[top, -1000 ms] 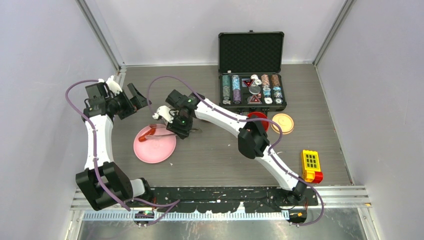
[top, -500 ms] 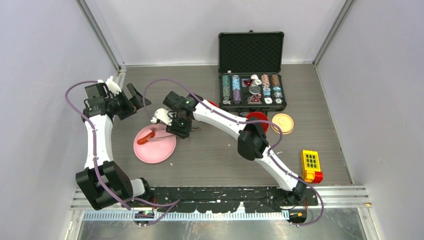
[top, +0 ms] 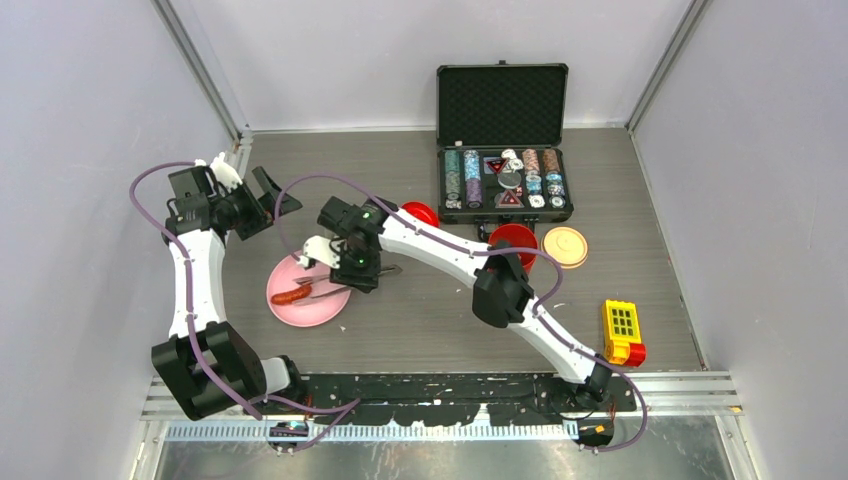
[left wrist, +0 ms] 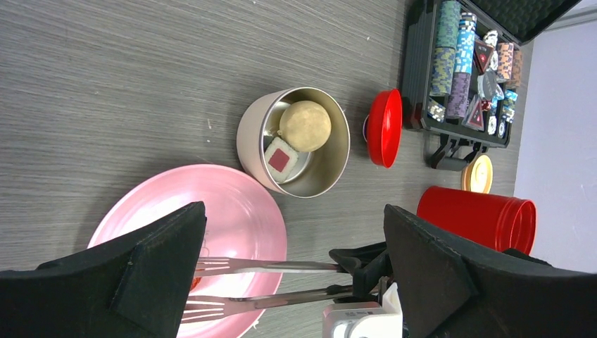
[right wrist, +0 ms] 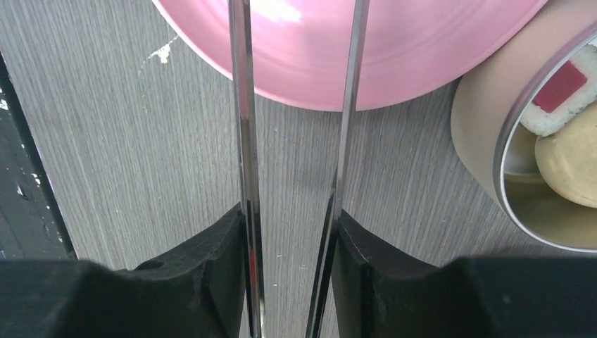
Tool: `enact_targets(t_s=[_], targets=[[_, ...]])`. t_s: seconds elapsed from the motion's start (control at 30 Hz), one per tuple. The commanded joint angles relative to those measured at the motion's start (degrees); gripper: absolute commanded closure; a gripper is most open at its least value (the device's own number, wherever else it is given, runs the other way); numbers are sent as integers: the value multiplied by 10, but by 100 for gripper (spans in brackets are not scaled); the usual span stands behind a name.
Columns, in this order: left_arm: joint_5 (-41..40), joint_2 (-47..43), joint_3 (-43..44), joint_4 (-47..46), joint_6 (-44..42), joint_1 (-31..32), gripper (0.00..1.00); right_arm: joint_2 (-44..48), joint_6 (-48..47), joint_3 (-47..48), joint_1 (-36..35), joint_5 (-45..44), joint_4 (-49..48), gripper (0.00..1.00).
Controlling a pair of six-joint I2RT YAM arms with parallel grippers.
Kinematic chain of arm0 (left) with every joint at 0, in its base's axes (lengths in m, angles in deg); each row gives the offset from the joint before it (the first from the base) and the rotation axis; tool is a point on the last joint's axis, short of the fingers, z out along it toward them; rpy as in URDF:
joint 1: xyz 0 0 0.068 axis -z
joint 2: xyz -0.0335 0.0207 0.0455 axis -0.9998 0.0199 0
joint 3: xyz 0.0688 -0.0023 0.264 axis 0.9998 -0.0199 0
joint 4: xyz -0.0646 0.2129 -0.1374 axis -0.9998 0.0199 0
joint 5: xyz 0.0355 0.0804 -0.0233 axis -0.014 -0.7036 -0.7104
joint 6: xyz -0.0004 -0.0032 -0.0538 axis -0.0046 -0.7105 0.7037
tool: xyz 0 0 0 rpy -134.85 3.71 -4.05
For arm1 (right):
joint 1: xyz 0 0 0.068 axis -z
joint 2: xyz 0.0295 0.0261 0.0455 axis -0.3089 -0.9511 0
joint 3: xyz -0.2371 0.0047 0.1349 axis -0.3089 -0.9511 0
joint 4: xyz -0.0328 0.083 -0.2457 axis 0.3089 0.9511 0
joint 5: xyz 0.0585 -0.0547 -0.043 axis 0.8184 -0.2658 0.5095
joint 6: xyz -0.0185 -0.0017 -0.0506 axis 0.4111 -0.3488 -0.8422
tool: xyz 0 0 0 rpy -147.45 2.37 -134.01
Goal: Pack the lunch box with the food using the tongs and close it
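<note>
so the tongs (left wrist: 281,266) are clamped in the right jaws, one slim arm pressed against the inside of each finger, so the jaws sit about half closed around them. The forked tips reach out over the pink plate (top: 318,312), right by the red sausage (top: 291,297) lying on it, but I honestly can't tell if they're touching it

Just beside the plate is the small steel bowl (left wrist: 248,144), upright with no lid on. Inside you can see the white cube with the red centre (left wrist: 279,158) and a round tan lump (left wrist: 305,125) next to it. A bit past the bowl the red handled lid (left wrist: 386,127) lies on the desk (top: 420,320). The tall red canister (left wrist: 479,218) stands open further right, with the beige disc lid (top: 564,246) flat on the desk just beside it

The left jaws are spread wide with nothing in them, hovering over the far left of the desk and facing the plate and bowl

At the back there's the black case of poker chips (top: 505,190) with its top flipped up, and a yellow and red block toy (top: 622,332) well apart at the near right
</note>
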Motion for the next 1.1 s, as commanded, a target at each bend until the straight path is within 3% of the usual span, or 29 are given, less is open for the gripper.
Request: enact_targets(t_s=[0.0, 0.3, 0.5, 0.7, 1.07], targets=[[17, -7, -2, -18, 4, -6, 0, 0, -5, 34, -4, 5, 2, 53], [17, -11, 0, -13, 0, -11, 0, 28, 11, 19, -3, 0, 10, 72], [19, -18, -3, -15, -6, -11, 0, 118, 28, -68, -2, 0, 2, 89], [-2, -31, -2, -11, -24, -11, 0, 198, 54, -125, -2, 9, -5, 99], [-28, -72, -2, 1, -49, -10, 2, 381, 83, -272, 32, 7, -36, 100]])
